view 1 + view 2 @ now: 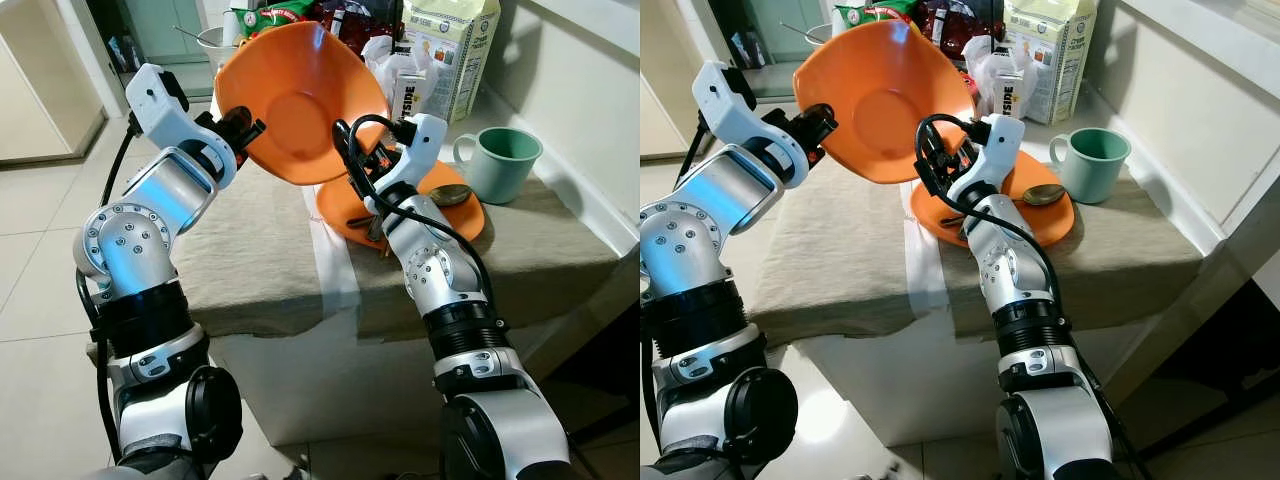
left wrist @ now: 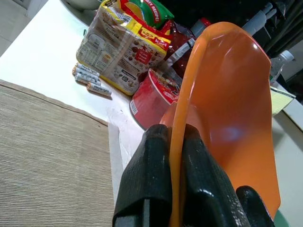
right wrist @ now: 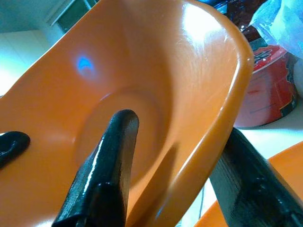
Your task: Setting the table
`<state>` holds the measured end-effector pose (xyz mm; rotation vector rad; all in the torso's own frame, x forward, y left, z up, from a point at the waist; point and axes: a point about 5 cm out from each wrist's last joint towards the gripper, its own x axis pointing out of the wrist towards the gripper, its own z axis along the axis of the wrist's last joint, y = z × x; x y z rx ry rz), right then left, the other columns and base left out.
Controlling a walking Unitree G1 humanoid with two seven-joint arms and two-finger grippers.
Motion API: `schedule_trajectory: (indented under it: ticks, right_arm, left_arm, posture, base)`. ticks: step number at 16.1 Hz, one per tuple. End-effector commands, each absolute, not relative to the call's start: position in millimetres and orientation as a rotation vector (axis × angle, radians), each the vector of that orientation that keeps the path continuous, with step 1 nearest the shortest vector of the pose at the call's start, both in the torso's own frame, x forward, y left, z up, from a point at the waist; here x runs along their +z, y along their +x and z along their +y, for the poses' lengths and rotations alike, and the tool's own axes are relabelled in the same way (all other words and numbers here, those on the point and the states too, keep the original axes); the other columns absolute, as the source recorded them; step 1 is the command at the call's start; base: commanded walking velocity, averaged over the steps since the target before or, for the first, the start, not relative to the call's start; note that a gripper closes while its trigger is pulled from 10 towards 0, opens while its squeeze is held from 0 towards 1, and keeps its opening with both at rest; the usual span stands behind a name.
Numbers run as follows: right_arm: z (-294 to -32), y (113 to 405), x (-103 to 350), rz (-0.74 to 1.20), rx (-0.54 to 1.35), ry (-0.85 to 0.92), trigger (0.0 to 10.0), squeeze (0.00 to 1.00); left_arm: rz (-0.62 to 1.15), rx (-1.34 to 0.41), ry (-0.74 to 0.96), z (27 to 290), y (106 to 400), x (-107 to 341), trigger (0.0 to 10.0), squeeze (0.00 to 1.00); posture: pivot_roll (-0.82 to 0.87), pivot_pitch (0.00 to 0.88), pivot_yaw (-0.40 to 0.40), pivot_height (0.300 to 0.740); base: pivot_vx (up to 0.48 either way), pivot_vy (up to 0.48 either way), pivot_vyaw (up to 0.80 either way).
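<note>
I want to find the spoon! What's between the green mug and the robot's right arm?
In the eye views, the orange plate lies there on the cloth, and a spoon rests on it, close to the mug.

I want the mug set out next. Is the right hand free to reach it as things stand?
Probably not yet. The right hand straddles the rim of the tilted orange bowl, which the left hand also grips. The mug stands unobstructed beside the plate, so after letting go it looks reachable.
</note>
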<state>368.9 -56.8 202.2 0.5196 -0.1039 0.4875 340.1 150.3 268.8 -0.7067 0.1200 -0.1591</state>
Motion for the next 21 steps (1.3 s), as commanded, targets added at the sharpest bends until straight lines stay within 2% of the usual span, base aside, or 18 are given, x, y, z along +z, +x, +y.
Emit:
schedule_trajectory:
  ticks: [1, 15, 16, 17, 21]
  right_arm:
    - [-51.1, 366.9, 195.8, -0.07, 0.486, 0.527, 0.0, 0.0]
    - [-50.3, 364.7, 194.2, -0.066, 0.479, 0.526, 0.0, 0.0]
    - [-50.1, 364.5, 193.8, -0.066, 0.479, 0.524, 0.0, 0.0]
    - [-49.9, 364.3, 193.5, -0.065, 0.479, 0.523, 0.0, 0.0]
    - [-49.8, 364.9, 194.7, -0.066, 0.476, 0.524, 0.0, 0.0]
  left_arm:
    - [0.062, -0.194, -0.702, 150.5, 339.3, 279.6, 0.0, 0.0]
    - [0.085, -0.171, -0.602, 154.9, 341.9, 265.7, 0.0, 0.0]
    - [0.086, -0.165, -0.579, 155.7, 342.4, 264.6, 8.5, 0.0]
    - [0.09, -0.153, -0.563, 156.9, 343.1, 263.1, 10.0, 0.0]
    - [0.08, -0.143, -0.522, 158.4, 344.2, 262.2, 10.0, 0.0]
  posture:
    - [-0.11, 0.0, 0.059, 0.74]
    - [-0.11, 0.0, 0.06, 0.74]
    - [-0.11, 0.0, 0.06, 0.74]
    - [-0.11, 0.0, 0.06, 0.74]
    - [-0.11, 0.0, 0.059, 0.74]
  base:
    - [0.0, 0.0, 0.0]
    - [0.0, 0.0, 0.0]
    - [0.0, 0.0, 0.0]
    - [0.0, 0.0, 0.0]
    - [0.0, 0.0, 0.0]
